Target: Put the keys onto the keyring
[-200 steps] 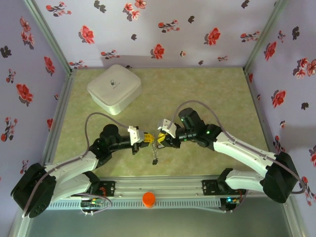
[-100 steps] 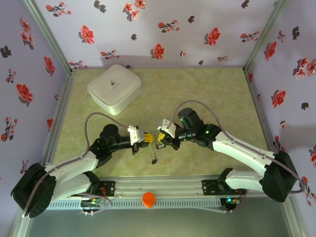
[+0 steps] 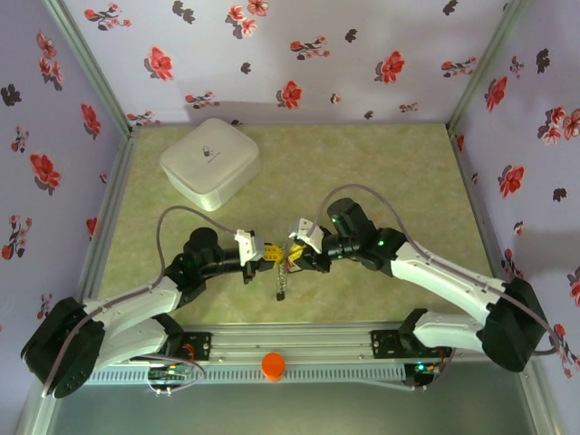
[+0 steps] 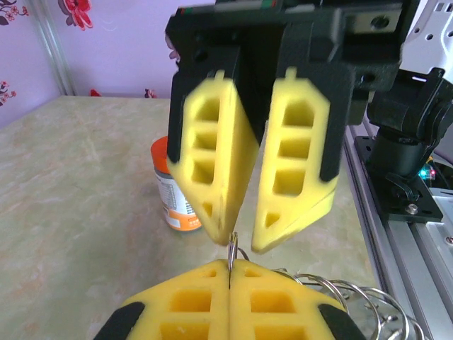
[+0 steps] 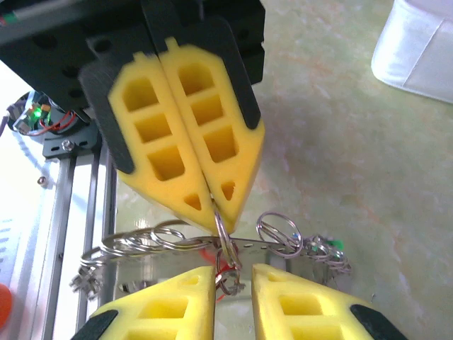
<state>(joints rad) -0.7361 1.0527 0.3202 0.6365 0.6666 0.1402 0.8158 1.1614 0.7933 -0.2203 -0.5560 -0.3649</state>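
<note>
My left gripper (image 3: 271, 256) is shut on a thin double-wire metal ring (image 4: 231, 253) (image 5: 224, 231). I cannot tell whether this ring is the keyring itself. Below it a grey metal band (image 5: 283, 246) runs crosswise, with several split rings (image 5: 152, 239) on it, a red tag (image 5: 212, 256) and a green tag (image 5: 337, 244). The keys (image 3: 282, 281) hang as a bunch under the two grippers. My right gripper (image 5: 233, 285) (image 3: 294, 256) faces the left one tip to tip. It is open, and the held ring and a smaller one hang in its gap.
A white rounded square box (image 3: 210, 163) sits at the back left. An orange pill bottle (image 4: 172, 193) stands on the mat behind the grippers, and its cap (image 3: 272, 365) is at the near rail. The aluminium base rail (image 4: 417, 234) lies close beside the grippers.
The hanging bunch has swung slightly to the left. Both arms stay almost where they were, tips still together.
</note>
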